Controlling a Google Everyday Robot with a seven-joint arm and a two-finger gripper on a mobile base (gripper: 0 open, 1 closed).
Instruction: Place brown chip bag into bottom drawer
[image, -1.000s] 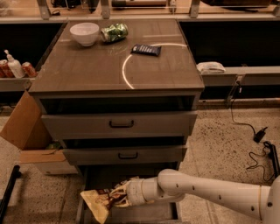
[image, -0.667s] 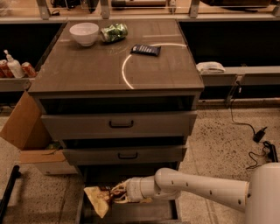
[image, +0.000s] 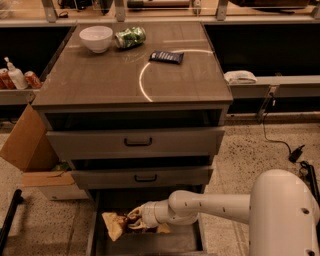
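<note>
The brown chip bag (image: 114, 224), crinkled with pale yellow ends, hangs over the left part of the open bottom drawer (image: 145, 244), just above its grey floor. My gripper (image: 136, 220) reaches in from the right on a white arm and is opening at the bag's middle. The bag's dark part is mostly hidden behind the gripper. The two upper drawers with dark handles (image: 138, 142) sit above it, both slightly pulled out.
On the cabinet top (image: 100, 80) stand a white bowl (image: 96, 38), a crushed green can (image: 130, 37) and a small dark packet (image: 166, 57). A cardboard box (image: 27, 150) sits on the floor to the left. A cable (image: 280, 142) lies on the floor at right.
The gripper and the chip bag have moved down into the drawer, the arm's elbow rising into view at lower right.
</note>
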